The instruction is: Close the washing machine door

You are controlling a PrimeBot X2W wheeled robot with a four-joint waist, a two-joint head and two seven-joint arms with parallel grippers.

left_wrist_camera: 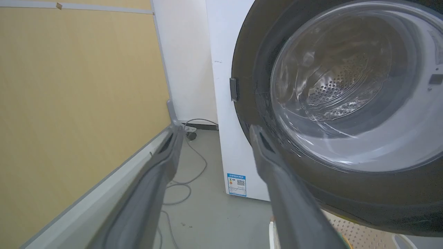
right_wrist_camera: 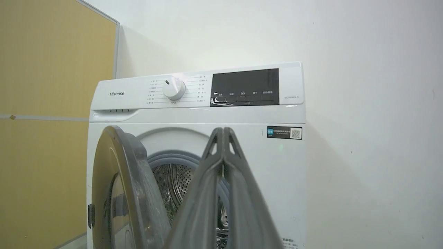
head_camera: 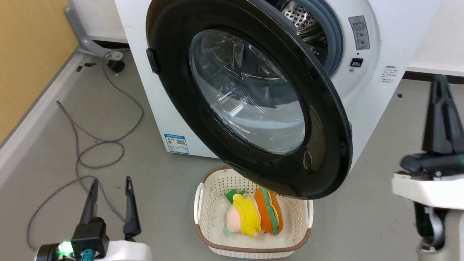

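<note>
**Laundry station, seen from my own cameras.** A cream perforated plastic basket with a brown rim point(head_camera: 203, 212) stands on the grey floor point(head_camera: 362, 221), just in front of the big white front-loading washing machine point(head_camera: 384, 40). In the basket a yellow-and-pink plush toy point(head_camera: 245, 217) and an orange-and-green plush toy point(head_camera: 269, 212) lie side by side. The machine's perforated steel drum point(head_camera: 300, 17) shows through its open mouth, ringed by a grey rubber gasket point(head_camera: 335, 43). The large round glossy black door with a bulging clear glass window point(head_camera: 246, 98) is swung wide open toward me, and in the head view its lower edge hangs over the basket's far side. My left gripper point(head_camera: 111, 181), fingers spread with nothing between them, sits low to the left of the door and apart from it. My right gripper point(head_camera: 440, 81), fingers pressed together on nothing, stands raised to the right of the door, clear of its rim.
</note>
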